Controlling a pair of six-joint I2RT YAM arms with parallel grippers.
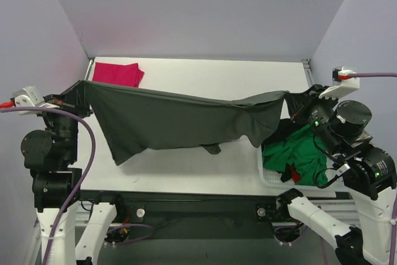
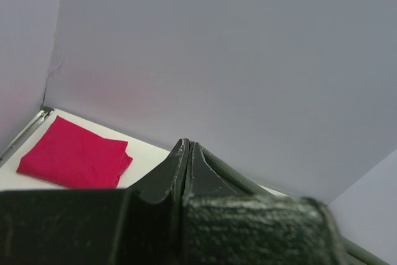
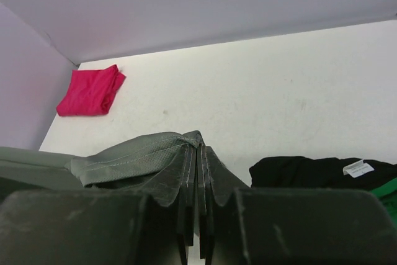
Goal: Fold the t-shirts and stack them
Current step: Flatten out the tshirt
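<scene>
Left gripper (image 1: 84, 87) and right gripper (image 1: 291, 98) are clamping the sagging grey-green t-shirt (image 1: 173, 122); folded magenta t-shirt (image 1: 116, 74) lying behind, white plastic basket (image 1: 271, 179) near its right end.

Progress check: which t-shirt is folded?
The magenta-red cloth t-shirt, far left; the dark grey-green t-shirt hangs stretched, the bright green one lies crumpled in a white basket.

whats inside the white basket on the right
A bright green t-shirt and a black t-shirt lie in the white basket, plus a sliver of red cloth. The right arm and the held grey-green t-shirt hide its far part.
</scene>
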